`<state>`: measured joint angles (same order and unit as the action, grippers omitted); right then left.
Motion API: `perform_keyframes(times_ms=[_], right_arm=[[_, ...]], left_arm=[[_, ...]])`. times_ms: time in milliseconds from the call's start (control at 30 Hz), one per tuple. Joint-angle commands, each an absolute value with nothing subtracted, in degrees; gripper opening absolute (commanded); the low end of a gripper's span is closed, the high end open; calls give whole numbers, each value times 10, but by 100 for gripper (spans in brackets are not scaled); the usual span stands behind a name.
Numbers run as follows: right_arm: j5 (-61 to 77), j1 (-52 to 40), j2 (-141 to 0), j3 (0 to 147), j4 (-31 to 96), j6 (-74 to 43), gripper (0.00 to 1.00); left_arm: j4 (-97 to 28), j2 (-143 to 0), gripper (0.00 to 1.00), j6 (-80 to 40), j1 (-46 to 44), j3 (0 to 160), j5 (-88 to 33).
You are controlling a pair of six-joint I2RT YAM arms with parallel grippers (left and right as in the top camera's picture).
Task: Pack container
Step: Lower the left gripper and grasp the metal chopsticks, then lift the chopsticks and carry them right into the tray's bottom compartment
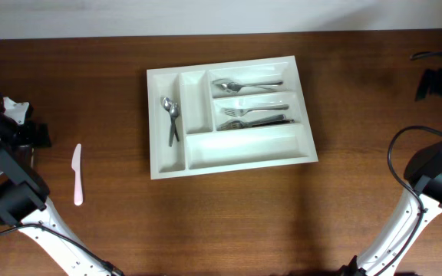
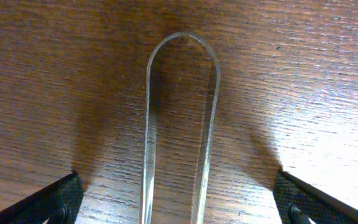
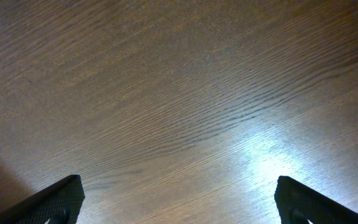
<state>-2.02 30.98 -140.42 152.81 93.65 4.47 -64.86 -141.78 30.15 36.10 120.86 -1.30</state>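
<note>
Status: container [image 1: 244,147] sits mid-bench, a bit toward the far edge, slightly skewed. It's partly packed:
- two spoons [image 1: 171,115] in the narrow slot on the left-edge side
- metal cutlery [image 1: 244,83] in the far crosswise slot, spoons by the look of it
- forks [image 1: 253,116] in the middle crosswise slot

The second narrow slot and the long slot on the near-edge side look empty.

Not packed yet: one pale plastic knife [image 1: 77,175] on bare wood near the left edge, well apart from the container, plus a clear plastic utensil under the left gripper.

The left wrist view shows a clear plastic handle [image 2: 180,93] lying flat and running in between the fingers — a separate piece from that knife. Left gripper [image 2: 176,190] has its fingers spread wide either side of the handle, not clamping it. Right gripper [image 3: 178,190] is also spread wide with nothing between the fingers, over bare wood by the right edge.

My read: mostly done — at least these two pieces left to grab and drop in. No loose items beyond those two visible on the bench.
</note>
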Motion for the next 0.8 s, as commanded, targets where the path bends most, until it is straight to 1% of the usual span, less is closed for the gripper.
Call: perform_keyframes(times_ms=[0, 433, 467, 500, 533, 567, 600, 633, 767], right_arm=[[-17, 307, -1402, 1526, 936, 40, 99], [-17, 307, -1402, 1526, 936, 40, 99], [-17, 307, -1402, 1526, 936, 40, 99], [-17, 307, -1402, 1526, 936, 40, 99], [-17, 307, -1402, 1526, 936, 40, 98], [-17, 307, -1402, 1526, 936, 40, 99], [-17, 307, -1402, 1526, 936, 40, 99], [-17, 307, -1402, 1526, 936, 40, 99], [-17, 307, -1402, 1526, 936, 40, 99]], left_arm=[[-651, -1435, 100, 296, 364, 1208, -28], [-654, -1435, 100, 296, 364, 1208, -28], [-654, -1435, 99, 296, 364, 1208, -28], [-654, -1435, 93, 296, 364, 1208, -28], [-654, -1435, 89, 296, 364, 1208, -28], [-654, -1435, 81, 296, 364, 1208, -28], [-654, -1435, 76, 296, 364, 1208, -28], [-654, -1435, 66, 296, 364, 1208, -28], [-653, -1435, 54, 296, 364, 1208, -28]])
